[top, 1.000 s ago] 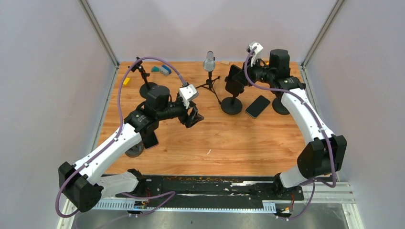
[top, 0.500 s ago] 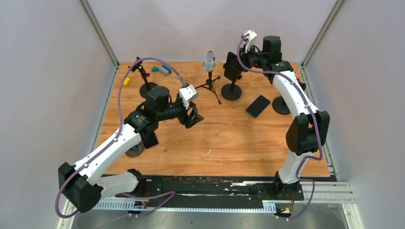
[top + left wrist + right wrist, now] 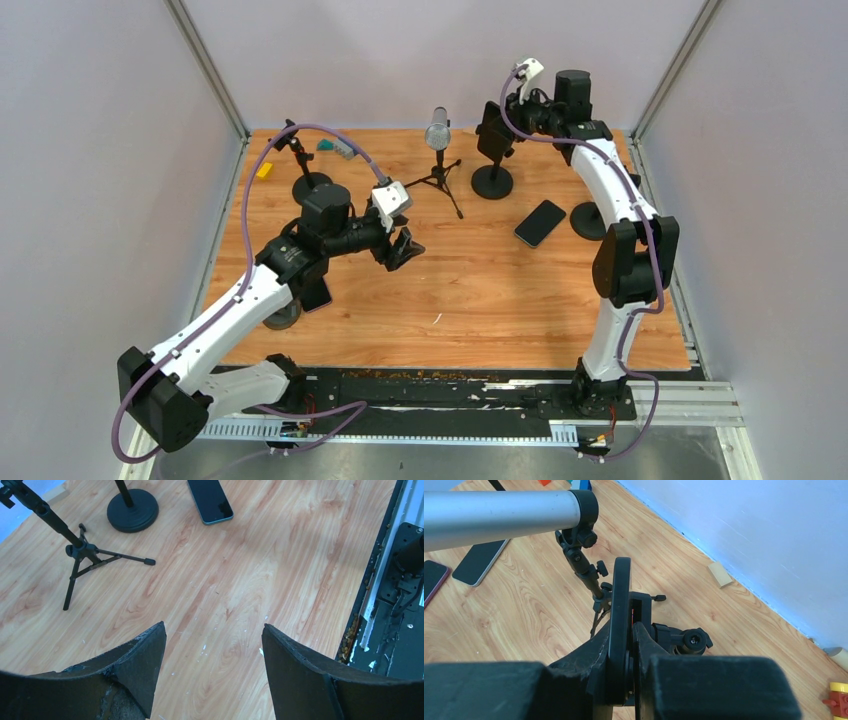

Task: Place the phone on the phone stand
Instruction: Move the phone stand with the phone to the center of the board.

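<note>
The dark phone (image 3: pixel 540 222) lies flat on the wooden table, right of centre; the left wrist view shows the phone (image 3: pixel 210 500) near its top edge. The black phone stand (image 3: pixel 492 165) is at the back, its round base (image 3: pixel 132 514) left of the phone. My right gripper (image 3: pixel 493 128) is shut on the stand's upright plate (image 3: pixel 620 605), seen edge-on between the fingers. My left gripper (image 3: pixel 407 245) hovers open over bare wood at mid-table, and nothing sits between its fingertips (image 3: pixel 212 630).
A silver microphone (image 3: pixel 438 130) on a tripod (image 3: pixel 82 555) stands left of the stand. Another round base (image 3: pixel 590 222) sits right of the phone, and a small stand (image 3: pixel 308 185) at back left. Two more phones (image 3: pixel 479 562) lie flat. Small bricks (image 3: pixel 338 146) lie along the back edge.
My right arm has carried the phone stand away from the phone toward the back of the table. The left arm has barely shifted and its jaws stay open.
</note>
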### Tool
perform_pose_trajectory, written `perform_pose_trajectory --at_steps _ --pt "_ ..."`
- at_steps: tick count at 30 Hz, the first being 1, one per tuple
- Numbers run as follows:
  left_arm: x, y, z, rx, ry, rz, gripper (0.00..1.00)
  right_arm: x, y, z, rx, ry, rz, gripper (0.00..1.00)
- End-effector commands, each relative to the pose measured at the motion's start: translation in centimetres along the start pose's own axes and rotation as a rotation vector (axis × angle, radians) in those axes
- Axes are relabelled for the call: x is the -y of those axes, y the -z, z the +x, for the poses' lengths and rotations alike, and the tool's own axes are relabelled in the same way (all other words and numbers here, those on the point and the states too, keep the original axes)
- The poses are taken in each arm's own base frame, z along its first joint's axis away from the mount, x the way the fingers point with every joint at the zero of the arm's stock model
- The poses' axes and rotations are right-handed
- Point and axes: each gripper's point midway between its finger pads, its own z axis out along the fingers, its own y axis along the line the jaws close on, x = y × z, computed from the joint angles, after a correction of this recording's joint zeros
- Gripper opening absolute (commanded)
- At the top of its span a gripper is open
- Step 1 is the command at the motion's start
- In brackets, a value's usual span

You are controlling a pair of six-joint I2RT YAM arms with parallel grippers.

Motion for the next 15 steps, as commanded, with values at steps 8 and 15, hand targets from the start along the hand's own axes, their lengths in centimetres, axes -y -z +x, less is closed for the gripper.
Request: perform_pose_trajectory --at_steps 8,15 --pt "0.1 0.4 -1.2 0.048 -0.048 0.000 0.78 0.1 1.0 -5.3 0.142 0.204 -0.031 0.04" --pt "0.1 0.5 -1.2 0.049 -0.051 0.001 0.78 0.4 1.3 -4.6 0.114 0.223 -0.046 0.10"
